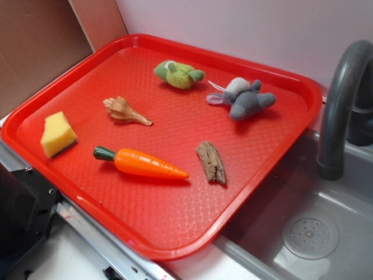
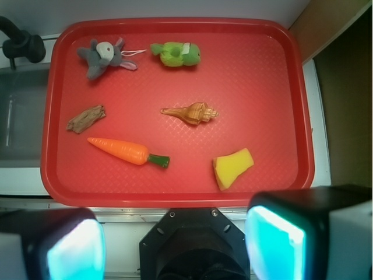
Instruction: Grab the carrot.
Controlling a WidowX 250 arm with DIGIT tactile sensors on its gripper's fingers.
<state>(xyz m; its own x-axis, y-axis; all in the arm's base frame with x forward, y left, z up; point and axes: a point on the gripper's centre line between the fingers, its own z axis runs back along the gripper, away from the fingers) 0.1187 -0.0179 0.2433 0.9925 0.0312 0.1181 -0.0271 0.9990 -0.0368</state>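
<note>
Carrot (image 1: 141,163), glossy tapered orange plastic with a green cap, lies free on the tray (image 1: 175,233), whose red surface is waffle-textured, between a ridged shell (image 1: 125,111) and a rough wood chunk (image 1: 211,161). Gripper (image 2: 175,245) hovers off the tray's edge, fingers wide apart.

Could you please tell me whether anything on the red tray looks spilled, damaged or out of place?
Nothing stands out: the carrot lies whole on the tray, apart from the other toys, and nothing has spilled.

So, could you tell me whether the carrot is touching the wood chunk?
Apart. The wrist view shows bare red tray between the carrot and the wood chunk.
</note>
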